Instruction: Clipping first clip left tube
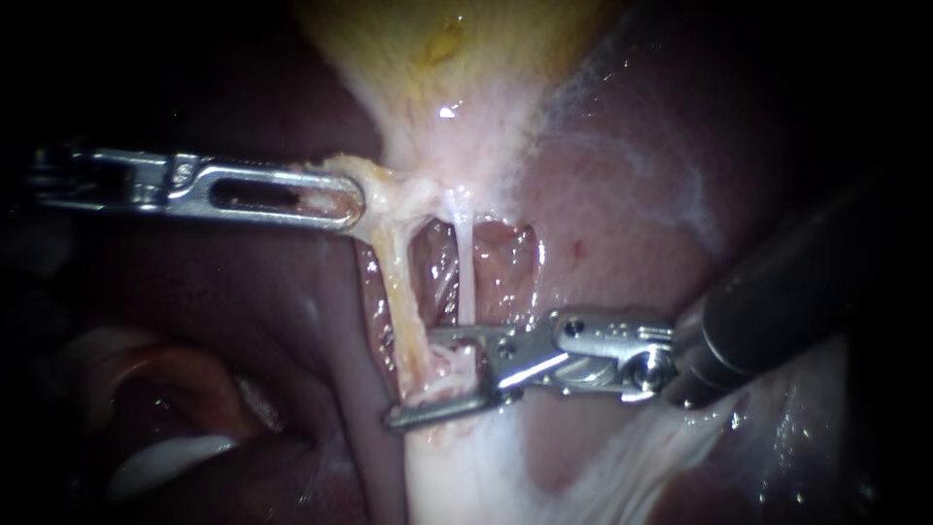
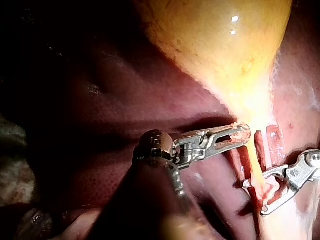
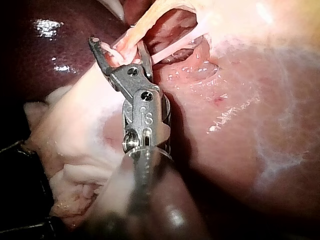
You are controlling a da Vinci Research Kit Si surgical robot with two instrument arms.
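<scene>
The yellowish left tube [image 1: 397,292] runs down from the gallbladder's neck [image 1: 457,146]. A thin white right tube [image 1: 465,277] lies beside it. My left instrument [image 1: 335,199] comes in level from the left, its slotted jaws shut on pale tissue at the neck, pulling it leftward. My right instrument [image 1: 418,377] reaches in from the right. Its jaws stand open astride the lower end of the left tube, one jaw on each side. In the right wrist view the left tube [image 3: 131,37] lies between those jaws [image 3: 120,49]. In the left wrist view my left instrument [image 2: 237,135] grips just under the gallbladder [image 2: 215,45].
Dark red liver [image 1: 632,224] surrounds the dissected window between the two tubes. White fatty tissue [image 1: 466,467] spreads below the right instrument's jaws. A pale curved fold [image 1: 165,457] lies at the lower left.
</scene>
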